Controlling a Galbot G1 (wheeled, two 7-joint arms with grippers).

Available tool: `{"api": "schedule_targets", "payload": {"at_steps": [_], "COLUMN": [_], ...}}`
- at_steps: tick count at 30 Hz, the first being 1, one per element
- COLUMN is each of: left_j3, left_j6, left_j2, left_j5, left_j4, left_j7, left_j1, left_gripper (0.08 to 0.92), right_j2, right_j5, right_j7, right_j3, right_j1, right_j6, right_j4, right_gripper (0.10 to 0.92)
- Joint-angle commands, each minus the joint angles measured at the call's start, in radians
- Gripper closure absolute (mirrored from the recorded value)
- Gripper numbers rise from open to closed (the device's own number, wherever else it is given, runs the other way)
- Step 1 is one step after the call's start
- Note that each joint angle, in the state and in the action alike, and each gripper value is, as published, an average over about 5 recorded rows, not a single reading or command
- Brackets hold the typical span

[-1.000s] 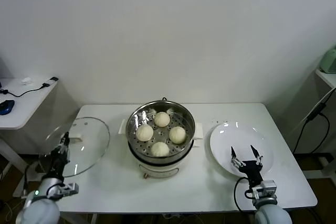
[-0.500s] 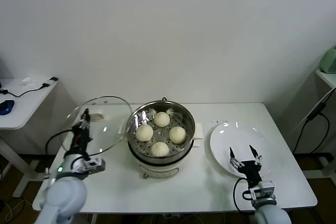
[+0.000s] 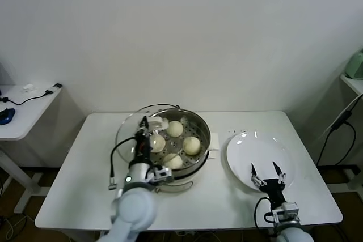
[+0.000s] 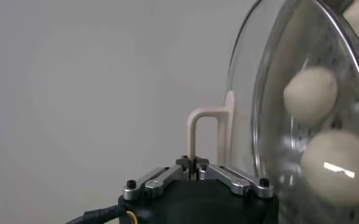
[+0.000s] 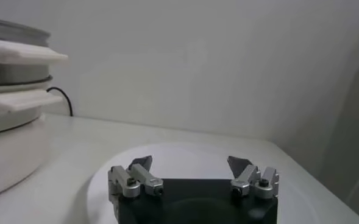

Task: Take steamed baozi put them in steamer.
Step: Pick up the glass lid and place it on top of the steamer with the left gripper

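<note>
Several cream-white baozi point(image 3: 191, 145) lie on the perforated tray inside the shiny steel steamer point(image 3: 202, 126) at the table's middle; two of them show through the glass in the left wrist view point(image 4: 309, 95). My left gripper point(image 3: 144, 134) is shut on the white handle point(image 4: 205, 137) of the round glass lid point(image 3: 129, 128) and holds the lid tilted over the steamer's left side. My right gripper point(image 3: 267, 175) is open and empty, low over the near edge of the white plate point(image 3: 256, 149).
The steamer stands on a white electric base point(image 3: 170, 184); its side and handles show in the right wrist view point(image 5: 11, 103). A side table point(image 3: 22, 106) with cables stands at the far left. The table's front edge runs just below both arms.
My left gripper has carried the glass lid from the table's left side rightward and up to the steamer. The right gripper has stayed over the plate.
</note>
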Motion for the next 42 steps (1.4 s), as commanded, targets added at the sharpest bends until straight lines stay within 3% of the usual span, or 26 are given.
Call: {"api": "schedule_targets", "payload": {"at_steps": [1,12,42], "left_j3": [0.136,0.177,0.099], "left_j6": [0.071,0.062,0.032], "left_j2": [-0.094,-0.184,-0.140], "left_j5": [0.120,0.172,0.171], "left_j4": [0.009,0.141,0.252], "left_j7": [0.062,0.005,-0.111], "left_j1": [-0.053,-0.071,-0.051], "left_gripper": [0.867,0.867,0.849], "right_j2": [-0.006,-0.003,0.021], "right_j5": [0.025,0.041,0.012], "right_j7": [0.008,0.035,0.059], "right_j3": [0.010,0.020,0.011], "right_j1": [-0.007,-0.005,0.019], "right_j6": [0.051,0.068,0.086], "right_j4": [-0.026,-0.044,-0.065], "right_gripper": [0.203,0.203,0.203]}}
